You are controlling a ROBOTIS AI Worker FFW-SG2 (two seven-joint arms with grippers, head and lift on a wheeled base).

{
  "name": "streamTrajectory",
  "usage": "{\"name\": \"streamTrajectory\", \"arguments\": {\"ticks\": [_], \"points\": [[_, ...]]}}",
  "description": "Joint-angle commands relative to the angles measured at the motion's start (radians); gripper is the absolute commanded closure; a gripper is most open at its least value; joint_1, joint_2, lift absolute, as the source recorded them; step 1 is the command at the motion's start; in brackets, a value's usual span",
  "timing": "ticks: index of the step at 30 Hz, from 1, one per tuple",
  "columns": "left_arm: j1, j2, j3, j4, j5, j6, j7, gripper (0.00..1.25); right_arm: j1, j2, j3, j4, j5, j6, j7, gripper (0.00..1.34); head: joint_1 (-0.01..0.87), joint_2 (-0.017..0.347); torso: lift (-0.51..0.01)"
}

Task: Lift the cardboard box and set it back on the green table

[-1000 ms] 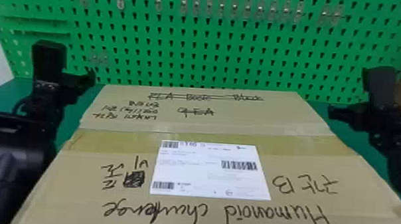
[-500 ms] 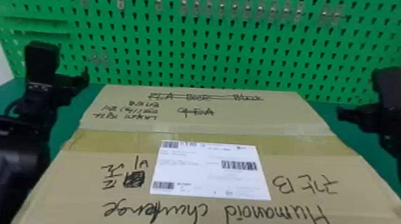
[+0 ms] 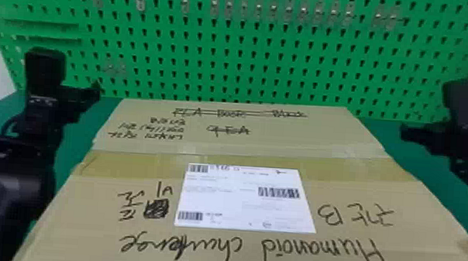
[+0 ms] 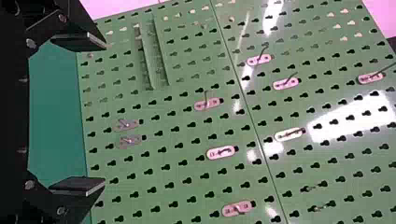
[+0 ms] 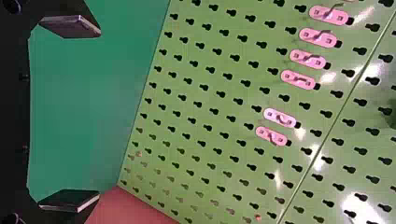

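Note:
The large cardboard box (image 3: 248, 199) lies flat on the green table (image 3: 78, 122), a white label on its taped top. Left of its far corner is my left gripper (image 3: 94, 92), with a gap between it and the box. On the other side my right gripper (image 3: 405, 133) stands apart from the box's right edge. In the left wrist view, the left gripper (image 4: 100, 114) is open with nothing between its fingers. The right wrist view likewise has the right gripper (image 5: 98, 116) open and holding nothing, with green table surface beyond it.
A green pegboard (image 3: 249, 63) with small metal hooks rises behind the box along the table's back. Strips of green table run along both sides of the box, under the arms. The box reaches the near edge of the head view.
Both grippers have moved outward, away from the box: the left one toward the left, the right one toward the right. The box has stayed in place.

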Motion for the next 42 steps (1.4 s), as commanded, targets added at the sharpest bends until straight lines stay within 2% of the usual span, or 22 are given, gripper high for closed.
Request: {"name": "streamTrajectory", "arguments": {"ticks": [1,42], "points": [[-0.003,0.0,-0.001,0.001,-0.002,0.0,0.0,0.24,-0.001,0.006,-0.003,0.0,0.004,-0.002,0.0,0.09,0.566,0.054,-0.183],[-0.009,-0.008,-0.004,0.001,-0.006,0.0,0.0,0.24,-0.004,0.011,-0.007,0.0,0.007,-0.005,0.001,0.09,0.566,0.054,-0.183]]}}
